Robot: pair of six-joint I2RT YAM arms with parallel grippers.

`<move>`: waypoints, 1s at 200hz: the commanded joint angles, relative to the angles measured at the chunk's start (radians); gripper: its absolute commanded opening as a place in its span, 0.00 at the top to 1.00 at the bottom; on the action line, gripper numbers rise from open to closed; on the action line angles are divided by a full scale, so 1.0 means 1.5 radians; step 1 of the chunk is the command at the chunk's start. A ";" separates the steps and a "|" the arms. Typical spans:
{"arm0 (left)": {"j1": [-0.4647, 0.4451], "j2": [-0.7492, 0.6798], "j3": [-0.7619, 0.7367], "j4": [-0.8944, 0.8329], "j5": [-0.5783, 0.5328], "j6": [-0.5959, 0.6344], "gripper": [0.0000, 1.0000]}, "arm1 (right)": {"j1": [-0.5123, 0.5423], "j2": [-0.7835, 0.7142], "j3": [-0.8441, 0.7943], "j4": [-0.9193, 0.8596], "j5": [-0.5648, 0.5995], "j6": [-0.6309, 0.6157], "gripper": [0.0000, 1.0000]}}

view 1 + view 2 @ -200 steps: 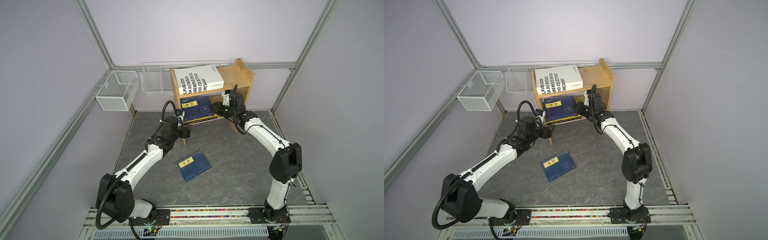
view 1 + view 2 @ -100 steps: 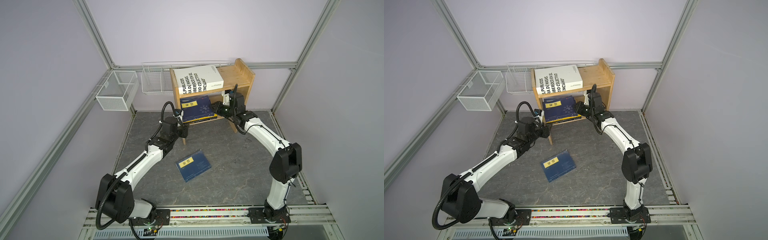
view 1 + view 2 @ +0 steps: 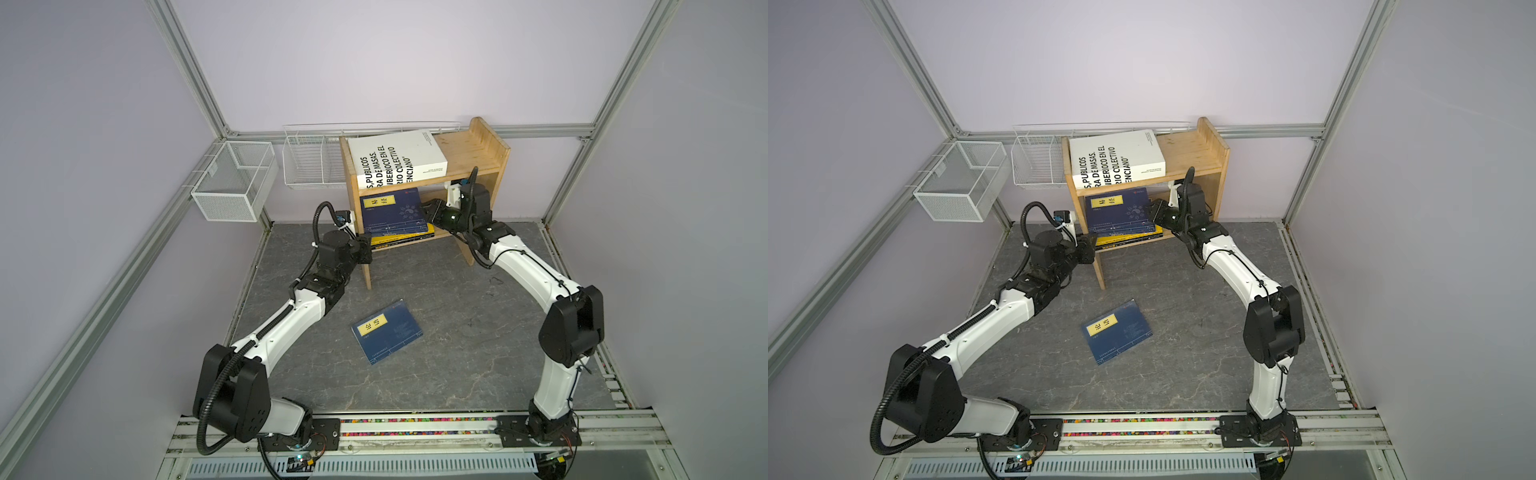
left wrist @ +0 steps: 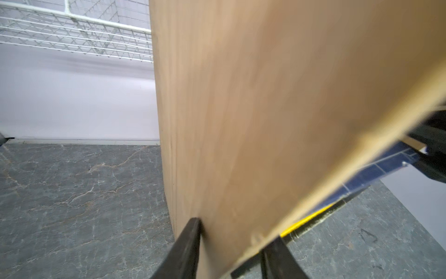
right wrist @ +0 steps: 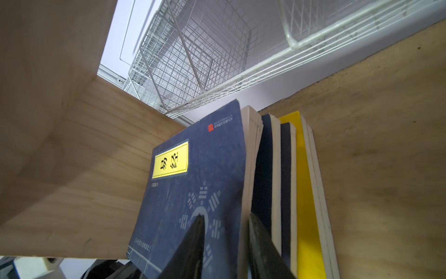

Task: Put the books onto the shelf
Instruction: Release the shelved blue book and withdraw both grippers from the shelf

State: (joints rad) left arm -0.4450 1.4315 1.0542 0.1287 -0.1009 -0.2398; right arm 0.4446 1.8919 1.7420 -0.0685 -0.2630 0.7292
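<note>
Pine two-tier shelf [image 3: 461, 153], thick white book [image 3: 399, 158] on top, navy and yellow books [image 3: 397, 224] stacked below, one thin navy book [image 3: 386, 330] on grey floor [image 3: 457, 353], left gripper [image 4: 235, 229] astride side panel [image 4: 265, 108], right gripper [image 5: 225, 216] astride top navy book [image 5: 200, 169], grips unclear.

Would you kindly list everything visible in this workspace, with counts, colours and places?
shelf: one, light wood, by the back wall.
white book: one, black lettering, on the top tier.
navy books: at least three, yellow labels, stacked on the lower tier.
loose navy book: one, flat on the mat.
yellow book: one, below the navy ones.
wire baskets: two, white, left of the shelf.
mat: one, grey marbled, under everything.
left arm: white and black, jaws around the shelf's side panel.
right arm: white and black, jaws astride the top navy book.
</note>
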 commanded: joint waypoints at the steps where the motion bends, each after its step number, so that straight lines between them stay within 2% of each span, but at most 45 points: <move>1: 0.004 0.027 0.045 -0.004 -0.019 -0.038 0.65 | 0.003 0.007 -0.009 0.035 -0.034 0.010 0.67; 41: 0.004 0.051 0.069 -0.057 -0.005 -0.094 0.69 | 0.001 0.024 -0.013 0.076 -0.034 0.024 0.68; 94: 0.005 0.048 0.103 -0.162 -0.010 -0.115 0.41 | 0.002 0.025 -0.036 0.112 -0.020 0.045 0.70; 112: 0.005 0.040 0.100 -0.168 -0.007 -0.115 0.36 | 0.003 0.010 -0.069 0.143 -0.007 0.054 0.70; 173: 0.008 0.006 0.085 -0.162 0.040 -0.143 0.31 | 0.003 -0.022 -0.087 0.165 0.001 0.023 0.56; 200: 0.010 0.002 0.083 -0.158 0.034 -0.158 0.30 | 0.003 -0.038 -0.082 0.172 -0.006 -0.008 0.48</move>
State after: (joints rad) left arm -0.4385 1.4631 1.1725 -0.1143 -0.0563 -0.4374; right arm 0.4431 1.8992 1.6264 0.1444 -0.2626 0.7628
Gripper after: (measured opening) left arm 0.699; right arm 0.494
